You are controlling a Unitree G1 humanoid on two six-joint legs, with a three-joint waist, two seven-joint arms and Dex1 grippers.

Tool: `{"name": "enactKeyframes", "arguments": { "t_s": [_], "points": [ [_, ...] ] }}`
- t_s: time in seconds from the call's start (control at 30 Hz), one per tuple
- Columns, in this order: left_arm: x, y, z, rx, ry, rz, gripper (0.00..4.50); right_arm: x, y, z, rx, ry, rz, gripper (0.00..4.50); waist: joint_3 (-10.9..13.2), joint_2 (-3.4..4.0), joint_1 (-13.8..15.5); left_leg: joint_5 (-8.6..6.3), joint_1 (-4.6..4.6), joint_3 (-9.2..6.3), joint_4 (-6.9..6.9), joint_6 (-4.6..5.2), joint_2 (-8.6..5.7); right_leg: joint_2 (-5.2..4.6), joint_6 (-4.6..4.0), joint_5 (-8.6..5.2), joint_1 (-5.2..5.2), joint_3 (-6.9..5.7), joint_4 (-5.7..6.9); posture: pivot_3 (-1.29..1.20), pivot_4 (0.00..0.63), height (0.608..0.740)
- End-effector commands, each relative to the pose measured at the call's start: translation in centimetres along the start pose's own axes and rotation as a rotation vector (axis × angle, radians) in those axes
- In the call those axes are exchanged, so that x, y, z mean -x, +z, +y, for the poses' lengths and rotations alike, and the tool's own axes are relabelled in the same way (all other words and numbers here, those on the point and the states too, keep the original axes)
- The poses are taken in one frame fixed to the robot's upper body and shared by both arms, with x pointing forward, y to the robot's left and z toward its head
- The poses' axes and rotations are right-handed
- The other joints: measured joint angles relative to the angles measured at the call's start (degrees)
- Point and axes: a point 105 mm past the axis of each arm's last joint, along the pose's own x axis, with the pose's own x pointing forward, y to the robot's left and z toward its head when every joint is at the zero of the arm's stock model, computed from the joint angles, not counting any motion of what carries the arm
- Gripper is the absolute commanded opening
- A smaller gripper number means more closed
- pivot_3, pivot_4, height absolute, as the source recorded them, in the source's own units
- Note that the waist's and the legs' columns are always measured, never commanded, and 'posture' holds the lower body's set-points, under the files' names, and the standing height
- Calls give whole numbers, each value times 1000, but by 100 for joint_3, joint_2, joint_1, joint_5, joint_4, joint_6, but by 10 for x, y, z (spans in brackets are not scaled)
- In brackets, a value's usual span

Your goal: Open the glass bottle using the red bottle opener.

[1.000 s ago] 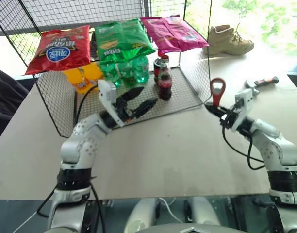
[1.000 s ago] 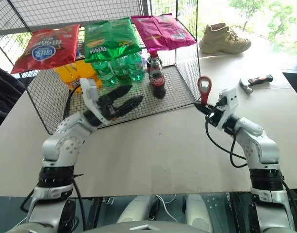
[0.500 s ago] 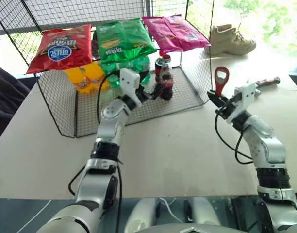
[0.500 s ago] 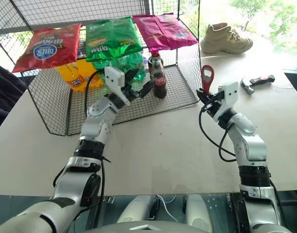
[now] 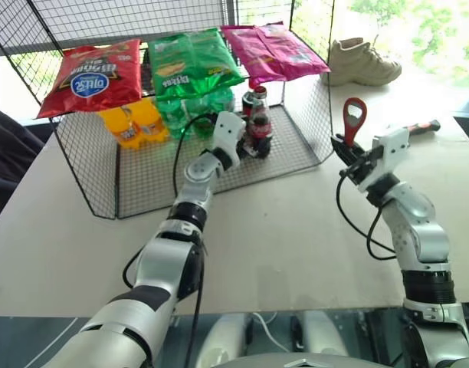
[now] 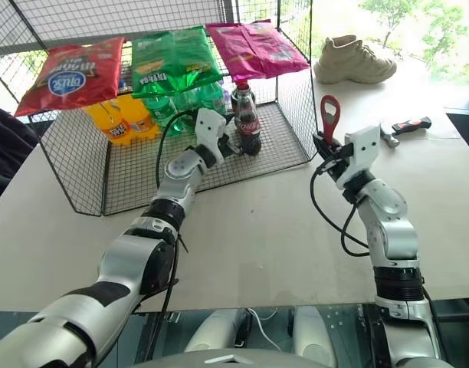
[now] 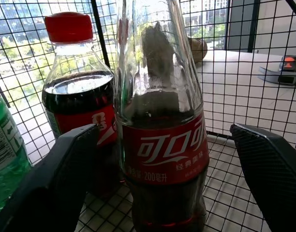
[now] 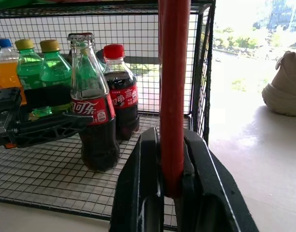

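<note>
Left gripper now at the glass bottle inside the wire rack

Since the earlier frames the left arm has stretched forward into the wire rack (image 5: 303, 115), and the left gripper (image 6: 233, 142) now brackets the glass bottle (image 7: 160, 140); the right gripper has risen slightly and turned. Its two black fingers (image 7: 51, 183) stand wide apart, one on each side of the bottle's red label, with a gap between each and the glass, so nothing is gripped. That bottle stands upright on the rack's mesh floor near the front right corner, just in front of the plastic cola bottle (image 7: 80, 104) with the red cap.

Outside the rack, to its right, the right gripper (image 5: 348, 157) is clamped on the handle of the red bottle opener (image 5: 354, 120), holding it upright, ring head on top, well apart from the bottle.

Mesh walls close the rack's sides and back; its front is open toward the robot. Bare table (image 5: 296, 230) spreads between rack and opener.

Counted: one glass bottle, one plastic cola bottle, at least two green bottles (image 8: 51, 72), at least one orange bottle (image 5: 131, 123), three snack bags (image 5: 196, 61) on top, one shoe (image 5: 365, 65), one red-and-black tool (image 5: 420, 127)
</note>
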Motion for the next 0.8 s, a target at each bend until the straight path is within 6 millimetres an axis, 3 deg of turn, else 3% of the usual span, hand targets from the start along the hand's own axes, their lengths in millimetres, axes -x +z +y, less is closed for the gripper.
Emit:
{"name": "enactKeyframes", "arguments": {
  "t_s": [0.03,0.43,0.7,0.8],
  "points": [
    [-17,18,-1,-28,29,-27,4478,0,16,11,24,6,-68,0,0,-1,6,0,-1,-2,2,0,0,1,0,0,0,-3,0,0,150,740],
    [-36,24,8,-6,188,44,4478,3,15,16,13,-12,-70,0,0,-1,-75,0,-3,-1,7,0,-3,2,1,0,-1,-2,6,0,150,740],
    [-42,25,2,28,196,61,4478,5,14,16,12,-21,-66,0,0,-1,-76,0,-3,-1,8,0,-3,2,2,0,-1,-2,8,0,150,740],
    [-42,22,0,31,191,65,3219,6,14,16,13,-23,-66,0,0,-1,-76,0,-3,0,9,0,-3,3,2,0,-1,-1,9,0,150,740]
  ]
}}
